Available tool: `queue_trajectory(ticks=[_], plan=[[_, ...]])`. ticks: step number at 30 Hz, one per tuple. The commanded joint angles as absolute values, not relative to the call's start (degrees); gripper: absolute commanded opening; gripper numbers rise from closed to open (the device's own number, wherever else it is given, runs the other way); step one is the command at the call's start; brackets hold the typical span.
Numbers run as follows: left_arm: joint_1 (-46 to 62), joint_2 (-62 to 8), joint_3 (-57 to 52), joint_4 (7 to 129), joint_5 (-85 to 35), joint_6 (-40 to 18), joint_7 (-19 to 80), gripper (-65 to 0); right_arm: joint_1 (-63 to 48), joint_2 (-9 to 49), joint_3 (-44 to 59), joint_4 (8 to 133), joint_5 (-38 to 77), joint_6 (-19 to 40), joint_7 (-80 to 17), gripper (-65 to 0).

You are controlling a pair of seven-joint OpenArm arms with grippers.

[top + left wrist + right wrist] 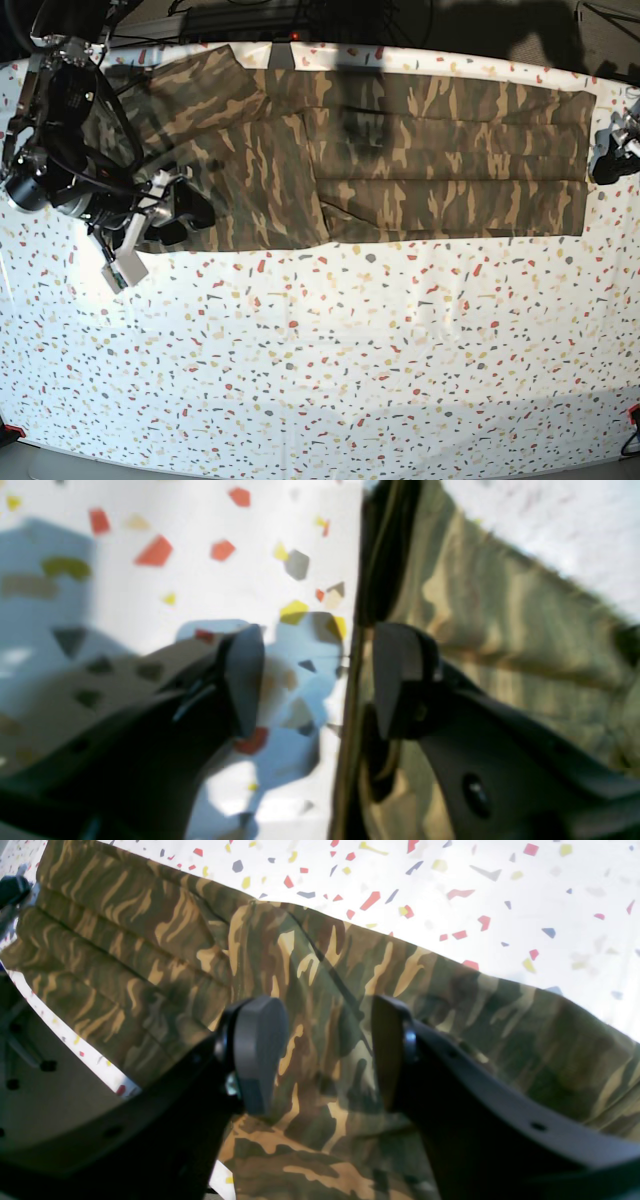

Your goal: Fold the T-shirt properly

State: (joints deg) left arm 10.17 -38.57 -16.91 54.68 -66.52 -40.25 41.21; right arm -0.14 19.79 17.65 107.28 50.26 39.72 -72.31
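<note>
Right gripper [320, 1055] jaws apart, hovering over the T-shirt [400, 150] at its sleeve end. Left gripper [315, 680] also spread wide, straddling the shirt's hem edge. Shirt lies folded into a long band along the table's [320, 380] far edge; near half bare.

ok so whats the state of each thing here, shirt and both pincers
T-shirt: lying flat on the table, folded into a long band, not held
left pincer: open, at the shirt's edge, one finger over cloth, one over bare table
right pincer: open, above the cloth, gripping nothing
table: speckled white top, shirt along its far side
</note>
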Motion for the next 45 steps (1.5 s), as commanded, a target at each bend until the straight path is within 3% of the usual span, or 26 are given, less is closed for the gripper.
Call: queue_trajectory(ticks=[1,12,24,30,37,40,41,45], plan=[[10.37,-38.92,-16.95,54.0,-68.03,-40.0,45.01,-31.0,0.75,20.47,17.98,108.25,51.59,40.0,-71.61,-34.2],[10.28,-30.61,-16.95,54.04,-71.46,-40.0,45.91,-31.0,0.75,20.45,17.98,108.25,51.59,40.0,-71.5,-34.2],[10.48,-28.1,-16.95,54.04,-71.46,-40.0,46.61,-31.2,0.78,20.45,17.98,108.25,51.62,40.0,-71.35,-34.2],[10.46,-25.34,-16.95,54.04,-68.49,-40.0,46.46,-45.7,0.75,20.45,17.98,108.25,51.59,40.0,-71.29,-34.2],[10.44,-24.77,-16.95,54.04,-65.58,-40.0,41.3,-48.0,0.75,20.47,17.98,108.25,51.59,40.0,-71.2,-34.2],[10.48,-24.51,-16.95,54.04,-65.54,-40.0,41.12,-63.2,0.78,20.45,17.98,108.25,51.59,40.0,-71.18,-34.2],[10.5,-24.45,-16.95,54.04,-65.43,-40.0,41.1,-65.0,0.78,20.45,17.98,108.25,51.59,40.0,-71.18,-34.2],[10.46,-24.47,-16.95,54.04,-65.43,-40.0,41.04,-65.0,0.78,20.47,17.98,108.25,51.62,40.0,-71.16,-34.2]])
